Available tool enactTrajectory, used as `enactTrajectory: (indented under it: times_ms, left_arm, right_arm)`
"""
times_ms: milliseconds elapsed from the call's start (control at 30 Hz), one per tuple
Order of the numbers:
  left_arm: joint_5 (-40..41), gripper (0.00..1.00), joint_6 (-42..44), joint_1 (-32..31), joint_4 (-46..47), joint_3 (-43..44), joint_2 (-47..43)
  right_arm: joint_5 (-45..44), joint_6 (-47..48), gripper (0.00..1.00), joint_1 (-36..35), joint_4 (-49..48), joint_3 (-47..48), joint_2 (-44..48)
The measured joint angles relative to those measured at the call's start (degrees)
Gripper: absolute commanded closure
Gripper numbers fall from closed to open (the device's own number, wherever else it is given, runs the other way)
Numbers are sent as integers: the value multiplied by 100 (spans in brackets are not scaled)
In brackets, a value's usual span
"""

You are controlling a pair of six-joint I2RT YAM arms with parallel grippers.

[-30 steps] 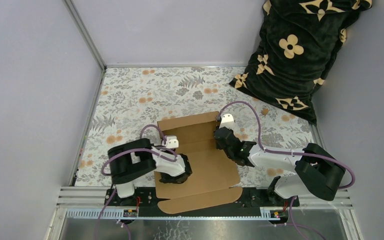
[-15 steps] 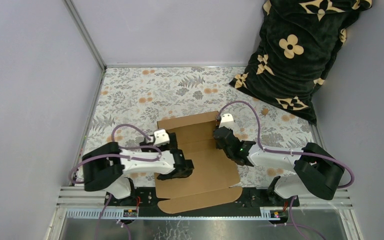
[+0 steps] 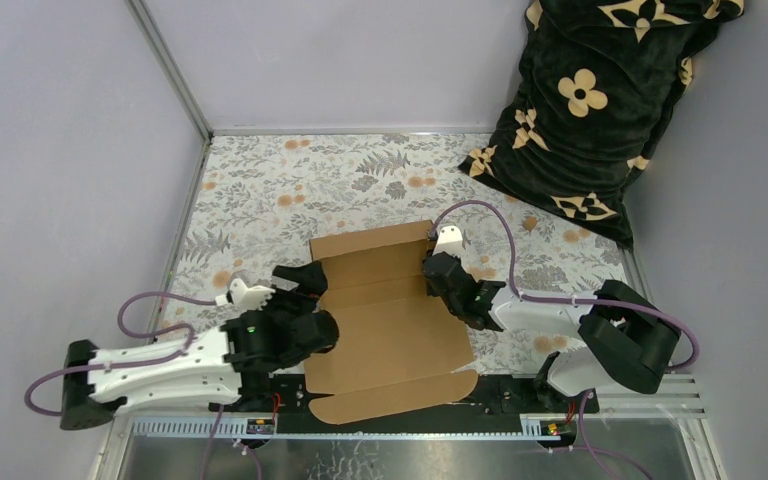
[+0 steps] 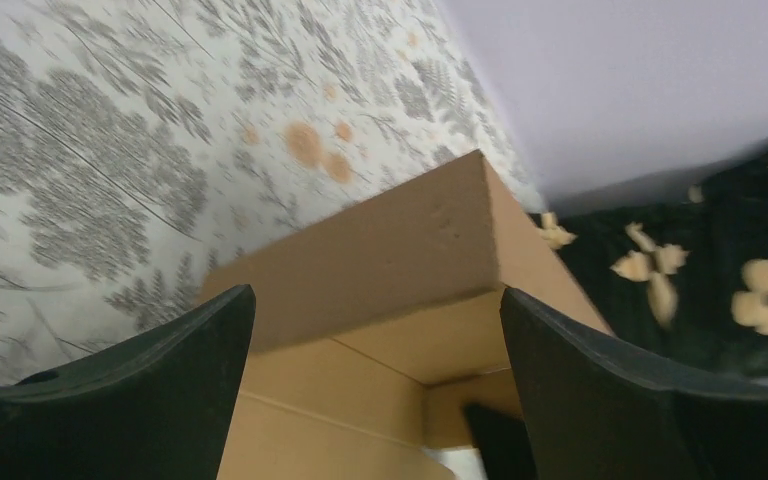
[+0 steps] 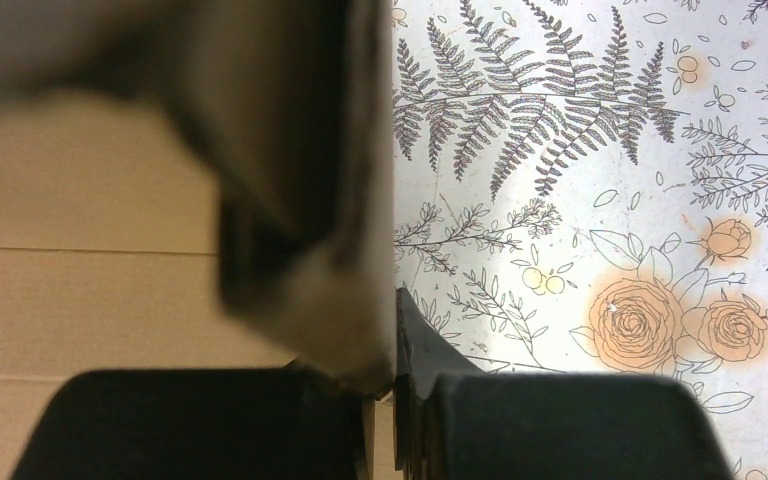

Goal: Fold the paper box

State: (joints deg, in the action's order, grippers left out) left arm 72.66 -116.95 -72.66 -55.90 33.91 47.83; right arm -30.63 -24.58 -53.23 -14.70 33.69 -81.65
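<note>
The paper box [image 3: 390, 325] lies as a brown cardboard sheet between both arms, its far wall [image 4: 400, 250] folded up and a rounded flap [image 3: 400, 398] hanging over the near rail. My left gripper [image 3: 308, 283] sits at the box's left edge, open wide, and in the left wrist view its two black fingers [image 4: 150, 400] frame the raised wall with nothing between them. My right gripper [image 3: 438, 272] is at the box's right edge. In the right wrist view it [image 5: 392, 345] is shut on a standing side flap [image 5: 300, 200], blurred close to the lens.
A black pillow [image 3: 600, 110] with tan flowers leans in the far right corner and also shows in the left wrist view [image 4: 720, 290]. The floral tablecloth [image 3: 290, 190] covers the table. Grey walls close in on the left and back. A metal rail [image 3: 160, 385] runs along the near edge.
My left arm has swung out to the left, drawing its gripper off the box's floor panel to its left edge with the jaws opening fully. The right gripper has held its grip.
</note>
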Motion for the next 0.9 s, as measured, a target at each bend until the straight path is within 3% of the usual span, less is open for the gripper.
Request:
enactTrajectory:
  times_ms: [133, 200, 433, 667, 900]
  left_arm:
    - [-352, 1, 1246, 0, 1311, -280, -1071]
    - [-474, 1, 2033, 0, 1937, -216, -1165]
    - [-678, 1, 4275, 39, 3091, 693, 7]
    - [-999, 2, 5880, 603, 3637, 382, -452]
    - [-1082, 3, 6754, 750, 3676, 413, -560]
  right_arm:
    - [-4, -7, 97, 0, -22, 2, -13]
    - [-15, -7, 97, 0, -24, 0, -15]
    - [-37, -2, 97, 2, 35, 48, -31]
    - [-136, 79, 97, 37, 538, 466, -249]
    - [-168, 72, 98, 302, 992, 697, -289]
